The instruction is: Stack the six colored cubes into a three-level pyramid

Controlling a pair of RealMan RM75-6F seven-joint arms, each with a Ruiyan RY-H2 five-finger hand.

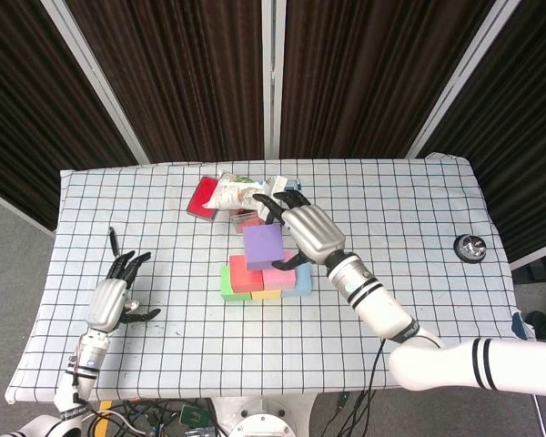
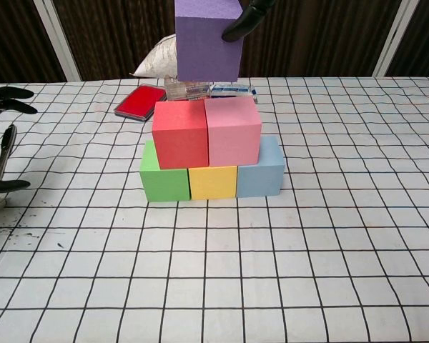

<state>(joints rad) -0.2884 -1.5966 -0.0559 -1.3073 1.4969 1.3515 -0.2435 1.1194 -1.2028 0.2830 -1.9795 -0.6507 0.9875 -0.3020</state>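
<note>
A green cube [image 2: 164, 177], a yellow cube [image 2: 212, 182] and a blue cube [image 2: 261, 171] form the bottom row on the checked table [image 2: 329, 243]. On them sit a red cube [image 2: 180, 134] and a pink cube [image 2: 233, 131]. My right hand [image 1: 302, 228] grips a purple cube [image 2: 207, 39] and holds it level in the air above the red and pink cubes, clear of them. In the chest view only a dark fingertip [image 2: 242, 25] shows at its right side. My left hand [image 1: 112, 296] hovers open above the table far left.
A red flat box [image 2: 140, 101], a white bag [image 2: 157, 63] and small packets [image 2: 232, 90] lie behind the stack. A metal dish [image 1: 470, 247] sits at the table's right edge. Dark specks mark the cloth near my left hand.
</note>
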